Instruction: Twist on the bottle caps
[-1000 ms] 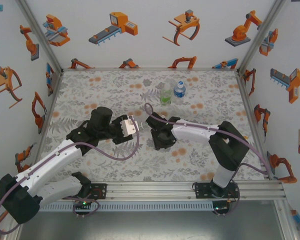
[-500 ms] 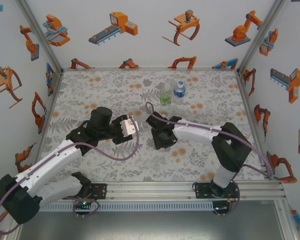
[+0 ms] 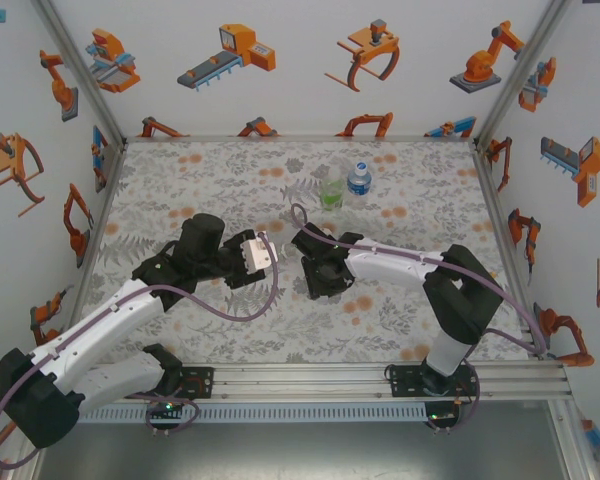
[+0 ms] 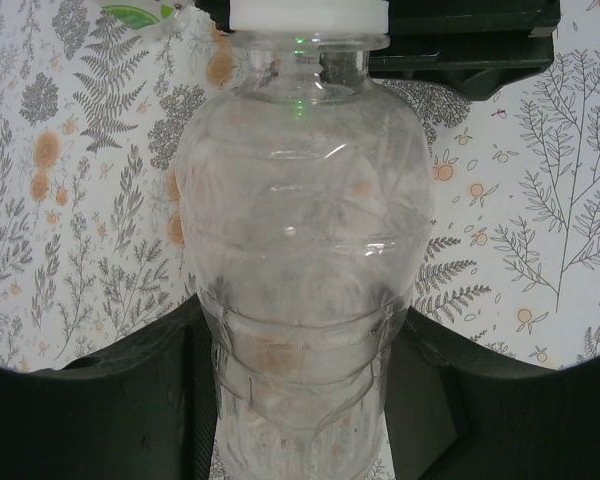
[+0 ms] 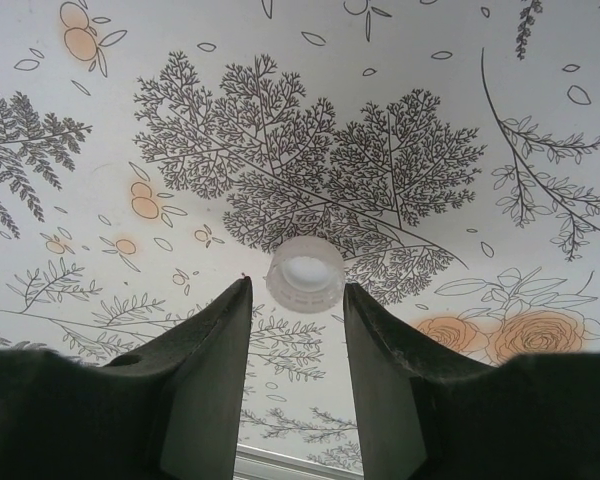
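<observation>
left hand (image 3: 264, 250) clamps colourless bottle (image 4: 300, 250) | right hand (image 5: 298, 290) spread astride white cap (image 5: 305, 272), mid-frame | light, stiff (likely slippery): pinch its sides

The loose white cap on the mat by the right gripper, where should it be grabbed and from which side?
Pinch the cap across its round side wall, coming down from above. It lies flat on the mat, so only that low wall offers a hold. The right gripper is lined up with it, jaws apart.
</observation>
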